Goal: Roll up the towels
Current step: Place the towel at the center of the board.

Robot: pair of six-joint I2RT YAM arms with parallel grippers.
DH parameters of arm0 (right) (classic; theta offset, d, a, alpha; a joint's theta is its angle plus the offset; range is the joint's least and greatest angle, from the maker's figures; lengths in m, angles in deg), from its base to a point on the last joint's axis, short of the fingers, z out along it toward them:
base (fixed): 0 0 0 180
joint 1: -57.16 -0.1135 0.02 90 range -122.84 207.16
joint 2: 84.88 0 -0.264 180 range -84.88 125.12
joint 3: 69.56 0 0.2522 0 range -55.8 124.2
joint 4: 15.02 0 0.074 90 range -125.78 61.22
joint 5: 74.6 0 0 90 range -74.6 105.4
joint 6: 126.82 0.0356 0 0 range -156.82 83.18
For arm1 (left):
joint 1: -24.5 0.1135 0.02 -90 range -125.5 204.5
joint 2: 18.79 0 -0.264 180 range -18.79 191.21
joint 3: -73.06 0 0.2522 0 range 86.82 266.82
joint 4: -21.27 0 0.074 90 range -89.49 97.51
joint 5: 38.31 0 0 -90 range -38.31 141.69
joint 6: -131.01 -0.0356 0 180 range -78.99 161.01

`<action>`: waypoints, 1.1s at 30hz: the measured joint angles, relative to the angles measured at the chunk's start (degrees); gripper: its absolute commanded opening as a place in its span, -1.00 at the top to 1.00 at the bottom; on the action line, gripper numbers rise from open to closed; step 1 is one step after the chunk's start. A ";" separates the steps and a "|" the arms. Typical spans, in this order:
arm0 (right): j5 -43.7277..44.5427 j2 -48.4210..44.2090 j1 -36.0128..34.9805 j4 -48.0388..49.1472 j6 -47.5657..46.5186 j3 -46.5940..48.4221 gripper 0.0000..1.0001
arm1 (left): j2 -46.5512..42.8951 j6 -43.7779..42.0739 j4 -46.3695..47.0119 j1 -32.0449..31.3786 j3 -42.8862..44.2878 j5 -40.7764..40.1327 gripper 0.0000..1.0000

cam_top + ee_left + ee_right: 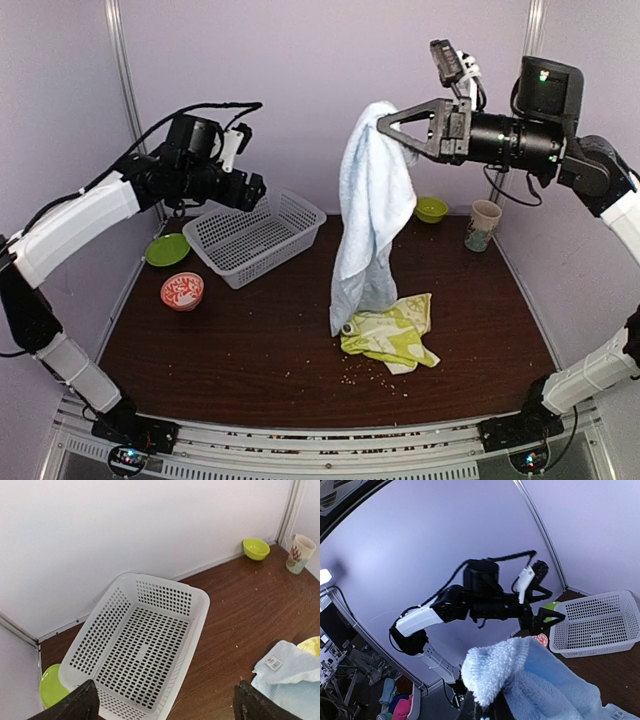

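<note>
Table [250, 350]: dark wood, crumbs scattered. Blue towel [372, 210] hangs full length mid-table from R gripper [385, 122], which is pinched tight on its top corner. Bottom hem touches table. Prob. lifted so it drops straight before laying flat to roll. Basket [300, 212] at far left. Lemon-print towel [392, 335] lies crumpled at blue towel's foot, not yet rolled. L gripper [255, 190] above basket, jaws wide, holding nothing. Small white tag [273, 663] on blue towel; print unreadable.

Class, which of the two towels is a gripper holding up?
The pale blue towel, hanging from the right gripper; the lemon-print green towel lies crumpled on the table.
</note>
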 measured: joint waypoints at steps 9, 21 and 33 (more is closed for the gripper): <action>3.69 13.35 -9.07 0.66 -0.42 -11.63 1.00 | -23.08 9.07 1.73 0.00 -22.73 -5.79 -0.88; 12.20 22.29 8.44 -2.71 2.29 -7.17 1.00 | -37.75 15.39 -1.22 0.00 -36.83 -7.76 -0.86; 18.95 15.12 18.34 0.61 -1.25 20.28 1.00 | -35.17 15.65 -1.16 0.00 -36.83 -8.37 -0.85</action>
